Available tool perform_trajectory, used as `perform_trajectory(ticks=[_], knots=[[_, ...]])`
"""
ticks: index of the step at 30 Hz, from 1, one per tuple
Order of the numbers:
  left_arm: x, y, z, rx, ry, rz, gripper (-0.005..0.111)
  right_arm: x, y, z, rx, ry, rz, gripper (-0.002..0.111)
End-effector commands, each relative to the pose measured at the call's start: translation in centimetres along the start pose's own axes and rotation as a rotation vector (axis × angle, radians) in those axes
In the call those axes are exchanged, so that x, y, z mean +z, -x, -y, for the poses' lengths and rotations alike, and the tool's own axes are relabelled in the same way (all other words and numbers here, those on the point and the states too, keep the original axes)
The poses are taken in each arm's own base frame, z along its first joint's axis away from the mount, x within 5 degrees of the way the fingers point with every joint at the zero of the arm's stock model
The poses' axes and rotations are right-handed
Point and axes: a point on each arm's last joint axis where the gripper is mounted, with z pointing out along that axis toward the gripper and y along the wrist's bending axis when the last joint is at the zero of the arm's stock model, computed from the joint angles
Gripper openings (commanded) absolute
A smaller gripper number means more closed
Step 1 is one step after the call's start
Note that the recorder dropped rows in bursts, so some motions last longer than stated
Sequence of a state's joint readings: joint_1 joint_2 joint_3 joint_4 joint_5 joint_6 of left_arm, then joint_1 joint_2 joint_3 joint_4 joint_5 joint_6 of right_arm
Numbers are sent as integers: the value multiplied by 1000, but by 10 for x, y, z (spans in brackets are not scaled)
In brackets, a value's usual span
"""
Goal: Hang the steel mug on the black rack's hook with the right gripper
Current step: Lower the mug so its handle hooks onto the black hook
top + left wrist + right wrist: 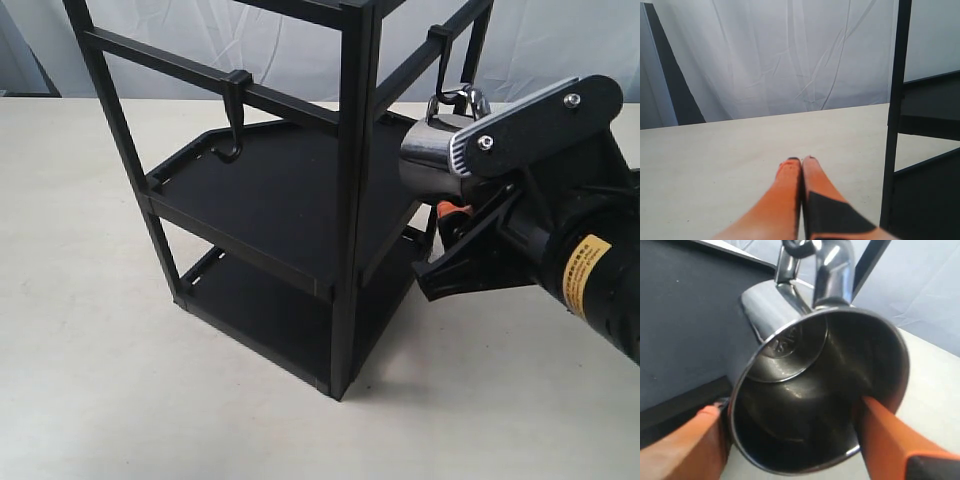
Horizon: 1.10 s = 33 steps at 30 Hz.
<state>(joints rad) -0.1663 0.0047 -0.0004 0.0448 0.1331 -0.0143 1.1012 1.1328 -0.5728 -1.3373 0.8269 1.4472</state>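
The steel mug hangs beside the black rack, its loop handle over the hook on the right crossbar. In the right wrist view the steel mug opens toward the camera, with the handle above it. My right gripper is open, jaws about a mug's width apart. One orange pad lies outside the rim and the other pad reaches into the mouth. My left gripper is shut on nothing and is out of the exterior view.
A second, bare hook hangs from the rack's left crossbar above the upper shelf. The lower shelf sits near the pale tabletop. A rack post stands close by the left gripper. White cloth backs the scene.
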Motion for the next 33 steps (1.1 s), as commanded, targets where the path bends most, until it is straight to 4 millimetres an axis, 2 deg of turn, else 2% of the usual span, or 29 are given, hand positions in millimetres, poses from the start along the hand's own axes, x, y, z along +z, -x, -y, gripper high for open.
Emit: perform_trajectory(ticks=[1,5,9,33], knots=[[0,1,0,-2,-5,10,2,-5,0,-3,-11,17,10,67],[0,1,0,-2,-5,10,2,-10,0,-7,-23,24,13,67],[0,1,0,-2,-5,10,2,-13,-5,-4,-10,-46,-27,67],[0,1,0,-2,-5,10,2,-16,-5,-8,-56,-32,-19,67]])
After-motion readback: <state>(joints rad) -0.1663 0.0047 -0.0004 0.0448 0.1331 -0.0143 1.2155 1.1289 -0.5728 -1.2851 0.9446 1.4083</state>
